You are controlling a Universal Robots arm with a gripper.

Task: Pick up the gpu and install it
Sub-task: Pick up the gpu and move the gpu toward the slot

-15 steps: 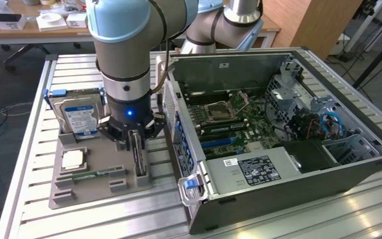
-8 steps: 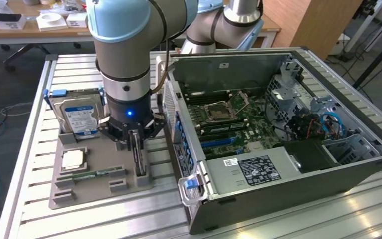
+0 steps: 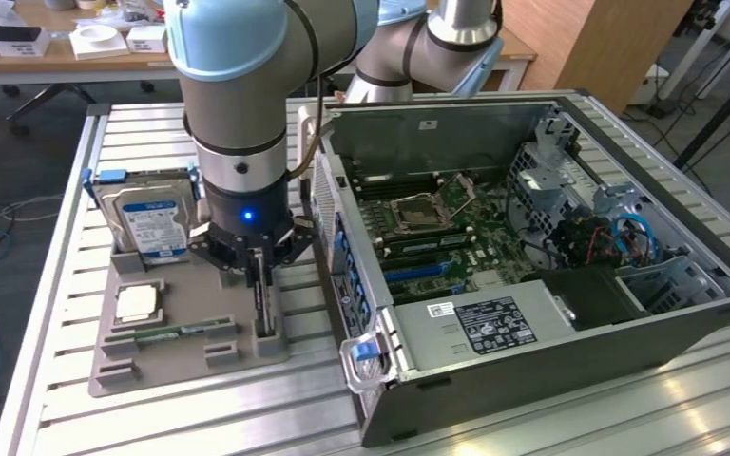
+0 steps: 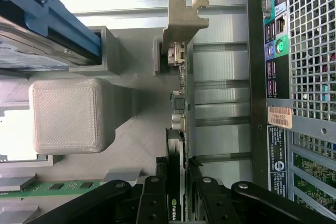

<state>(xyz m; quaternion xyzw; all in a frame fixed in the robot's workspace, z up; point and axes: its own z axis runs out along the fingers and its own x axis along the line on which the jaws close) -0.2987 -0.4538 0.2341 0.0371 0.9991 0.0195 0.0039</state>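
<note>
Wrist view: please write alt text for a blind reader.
The gripper straddles the gpu, standing on edge in a grey holder, silver bracket at its far end. Beside it: a hard drive and the computer case's rear panel.

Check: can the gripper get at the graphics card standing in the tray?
Probably yes. The gripper is right over the graphics card, which stands on edge in the grey tray; the hard drive and the computer case sit clear to either side.

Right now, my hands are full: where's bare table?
Bare: slatted metal table in the exterior view's foreground, bordering the grey plastic parts tray. Crowded: between tray and open black computer case, where the gripper is at the black gpu card.
</note>
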